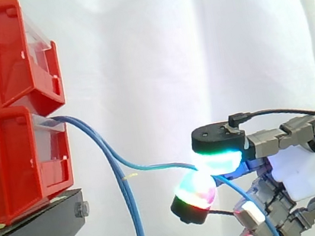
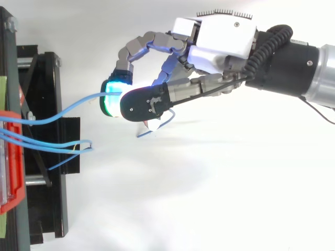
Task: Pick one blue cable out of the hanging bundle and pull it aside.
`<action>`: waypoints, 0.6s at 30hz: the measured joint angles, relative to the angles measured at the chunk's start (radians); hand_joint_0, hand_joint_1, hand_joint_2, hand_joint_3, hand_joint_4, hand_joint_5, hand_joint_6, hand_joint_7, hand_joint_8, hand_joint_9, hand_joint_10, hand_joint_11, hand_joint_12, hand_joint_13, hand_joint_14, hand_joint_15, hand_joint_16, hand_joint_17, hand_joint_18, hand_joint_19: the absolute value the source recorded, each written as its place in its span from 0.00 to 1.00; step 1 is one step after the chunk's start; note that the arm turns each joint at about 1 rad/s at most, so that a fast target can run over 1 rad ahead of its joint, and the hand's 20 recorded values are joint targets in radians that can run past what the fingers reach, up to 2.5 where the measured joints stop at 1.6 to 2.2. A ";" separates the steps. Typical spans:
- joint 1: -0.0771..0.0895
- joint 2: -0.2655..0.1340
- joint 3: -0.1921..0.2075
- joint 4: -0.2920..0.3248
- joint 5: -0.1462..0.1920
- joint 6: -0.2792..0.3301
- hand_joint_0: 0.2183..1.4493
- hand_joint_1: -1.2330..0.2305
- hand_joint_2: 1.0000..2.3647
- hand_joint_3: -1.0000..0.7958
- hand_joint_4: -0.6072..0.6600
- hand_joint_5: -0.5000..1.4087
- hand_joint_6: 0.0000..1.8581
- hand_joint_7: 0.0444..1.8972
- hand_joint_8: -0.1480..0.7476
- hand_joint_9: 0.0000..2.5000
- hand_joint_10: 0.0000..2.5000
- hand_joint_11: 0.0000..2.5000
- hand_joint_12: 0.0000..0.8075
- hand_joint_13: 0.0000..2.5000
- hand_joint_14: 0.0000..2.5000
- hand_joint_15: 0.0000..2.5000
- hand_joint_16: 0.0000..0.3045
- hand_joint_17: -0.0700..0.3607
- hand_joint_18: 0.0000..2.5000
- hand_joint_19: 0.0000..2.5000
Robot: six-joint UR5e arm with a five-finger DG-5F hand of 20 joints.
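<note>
Several thin blue cables [image 1: 125, 195] come out of the lower red bin [image 1: 15, 164] and hang down in front of the black stand [image 1: 37, 230]. One blue cable [image 1: 153, 168] is drawn out sideways to the right, away from the bundle [image 2: 57, 145]. My hand [image 1: 301, 176] pinches this cable between a green-cyan glowing pad [image 1: 221, 162] and a red-magenta glowing pad [image 1: 194, 191]. From above, the pulled cable [image 2: 70, 107] runs from the bin to the hand [image 2: 214, 44], and its loose end drops below the fingertips.
Two red bins are stacked at the left, the upper red bin [image 1: 1, 56] over the lower one, on the black stand [image 2: 39, 151]. A white curtain [image 1: 194, 46] hangs behind, and a white surface [image 2: 199, 198] lies below.
</note>
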 measured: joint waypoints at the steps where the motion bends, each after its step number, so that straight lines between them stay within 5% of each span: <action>1: 0.000 0.000 0.000 0.000 0.000 0.000 0.26 0.29 0.19 0.55 0.28 0.24 0.49 0.50 0.48 0.51 0.01 0.25 0.41 0.41 0.01 0.23 0.20 0.49 0.36 0.15; 18: 0.000 0.000 -0.001 0.000 0.000 0.000 0.26 0.29 0.19 0.54 0.28 0.24 0.49 0.50 0.47 0.51 0.01 0.26 0.41 0.41 0.01 0.23 0.20 0.48 0.36 0.15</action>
